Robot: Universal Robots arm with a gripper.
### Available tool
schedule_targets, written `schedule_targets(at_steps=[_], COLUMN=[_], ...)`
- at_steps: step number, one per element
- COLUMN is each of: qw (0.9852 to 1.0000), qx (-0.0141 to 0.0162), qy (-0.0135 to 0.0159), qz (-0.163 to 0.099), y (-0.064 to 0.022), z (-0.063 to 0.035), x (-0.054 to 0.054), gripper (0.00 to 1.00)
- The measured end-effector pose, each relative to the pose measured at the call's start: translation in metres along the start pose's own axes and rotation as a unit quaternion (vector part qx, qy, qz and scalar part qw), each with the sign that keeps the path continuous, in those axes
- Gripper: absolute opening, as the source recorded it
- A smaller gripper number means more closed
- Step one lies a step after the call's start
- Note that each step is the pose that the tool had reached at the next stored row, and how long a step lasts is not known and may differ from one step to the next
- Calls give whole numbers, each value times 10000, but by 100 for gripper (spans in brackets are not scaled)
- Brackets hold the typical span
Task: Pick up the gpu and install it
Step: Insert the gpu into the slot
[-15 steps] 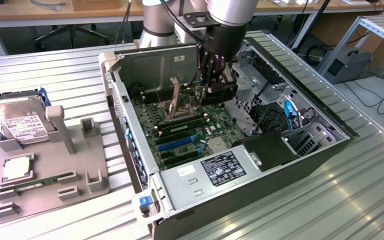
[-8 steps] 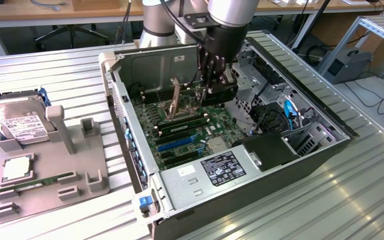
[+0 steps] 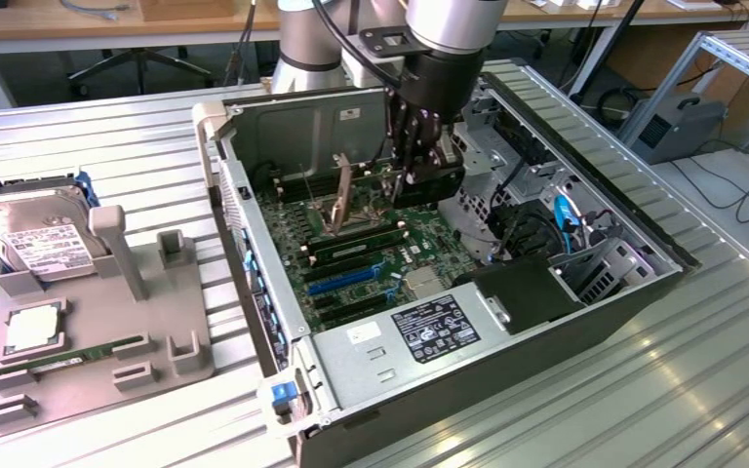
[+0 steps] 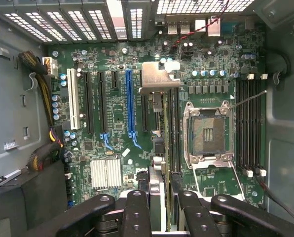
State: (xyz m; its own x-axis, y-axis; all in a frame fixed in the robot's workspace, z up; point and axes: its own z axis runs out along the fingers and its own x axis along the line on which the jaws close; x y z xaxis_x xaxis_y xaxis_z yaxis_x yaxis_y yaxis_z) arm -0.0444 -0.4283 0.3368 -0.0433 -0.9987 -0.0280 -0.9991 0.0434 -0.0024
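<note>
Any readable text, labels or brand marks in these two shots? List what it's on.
None legible.
Hard drive white label: print too small.
Black sticker on the power supply: white marks, unreadable.
White sticker on the case wall: blurred.
Motherboard silkscreen: too fine to read.

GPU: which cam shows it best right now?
The wrist view. The gpu is seen edge-on between the fingers of the gripper, its silver bracket above the motherboard slots. In the exterior view the gpu is a thin tilted card inside the open case, partly hidden by the gripper.
</note>
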Motion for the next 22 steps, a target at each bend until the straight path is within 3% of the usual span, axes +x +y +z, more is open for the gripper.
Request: schedule_targets(at_steps=[22], qw=[10000], qx=[0], qy=[0], qz=[0], y=[4], z=[9], x=[69], gripper=[27])
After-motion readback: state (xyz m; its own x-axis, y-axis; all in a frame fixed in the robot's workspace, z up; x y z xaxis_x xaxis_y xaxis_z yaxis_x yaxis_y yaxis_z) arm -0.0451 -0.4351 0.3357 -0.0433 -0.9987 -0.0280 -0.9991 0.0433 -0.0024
